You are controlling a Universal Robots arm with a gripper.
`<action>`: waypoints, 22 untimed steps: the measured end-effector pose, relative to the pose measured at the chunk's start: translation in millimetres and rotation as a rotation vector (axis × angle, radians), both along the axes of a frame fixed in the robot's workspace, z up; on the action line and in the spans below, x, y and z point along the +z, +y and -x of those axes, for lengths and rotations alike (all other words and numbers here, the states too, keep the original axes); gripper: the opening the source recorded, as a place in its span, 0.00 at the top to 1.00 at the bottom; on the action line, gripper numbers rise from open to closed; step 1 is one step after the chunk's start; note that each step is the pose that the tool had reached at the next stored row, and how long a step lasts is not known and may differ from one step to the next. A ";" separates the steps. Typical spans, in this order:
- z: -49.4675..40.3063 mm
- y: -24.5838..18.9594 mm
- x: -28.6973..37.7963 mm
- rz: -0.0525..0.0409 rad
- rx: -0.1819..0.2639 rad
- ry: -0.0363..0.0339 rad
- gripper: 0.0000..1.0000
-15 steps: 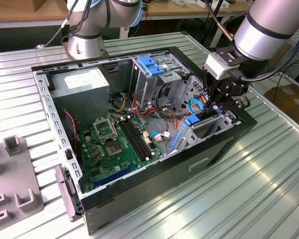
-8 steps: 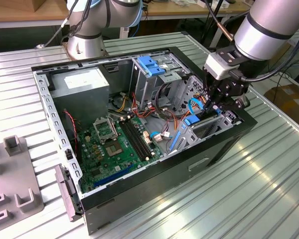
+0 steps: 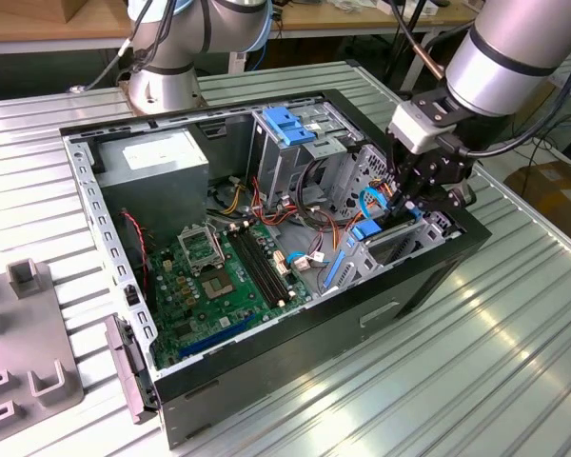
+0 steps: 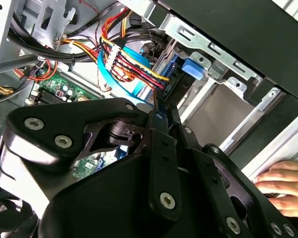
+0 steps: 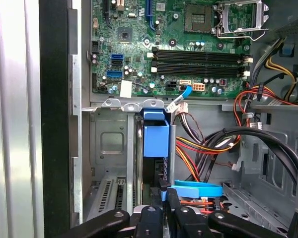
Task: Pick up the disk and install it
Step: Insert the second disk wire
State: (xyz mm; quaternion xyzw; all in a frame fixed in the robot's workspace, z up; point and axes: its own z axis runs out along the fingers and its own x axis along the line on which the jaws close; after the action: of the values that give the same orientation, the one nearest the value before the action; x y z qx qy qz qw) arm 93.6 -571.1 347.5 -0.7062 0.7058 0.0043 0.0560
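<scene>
Disk (image 5: 155,140) stands on edge in the case's (image 3: 428,276) drive bay, gripper (image 5: 164,194) clamped on its top edge. I judge it rigid, dense, shock-sensitive; blue rails look like the safest hold.

The gripper (image 3: 406,204) hangs inside the computer case (image 3: 438,276), over the drive bay (image 5: 114,163). The disk (image 5: 155,139) stands directly beneath it, the motherboard (image 3: 219,276) beyond.

Exterior high, oblique; wrist views close inside case (image 3: 266,352).
</scene>
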 end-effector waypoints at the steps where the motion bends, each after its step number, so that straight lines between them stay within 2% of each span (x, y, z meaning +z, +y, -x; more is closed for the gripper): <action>1: 0.0 0.0 -0.6 0.0003 0.000 0.0000 0.84; 9: 0.0 -0.1 -6.4 0.0002 0.000 0.0001 0.84; 12: 0.0 0.0 -11.6 0.0006 0.000 0.0001 0.84; 16: 0.1 -0.1 -12.0 -0.0002 0.000 -0.0002 0.84; 18: 0.0 0.0 -12.6 -0.0039 0.000 -0.0006 0.83; 19: 0.0 0.0 -11.7 -0.0047 0.000 -0.0006 0.83; 20: 0.1 -0.1 -9.3 -0.0042 0.000 -0.0005 0.77; 22: 0.1 -0.1 -0.2 -0.0028 0.000 -0.0004 0.77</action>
State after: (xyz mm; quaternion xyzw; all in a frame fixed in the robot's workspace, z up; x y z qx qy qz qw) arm 93.4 -571.2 347.2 -0.7061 0.7058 0.0052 0.0572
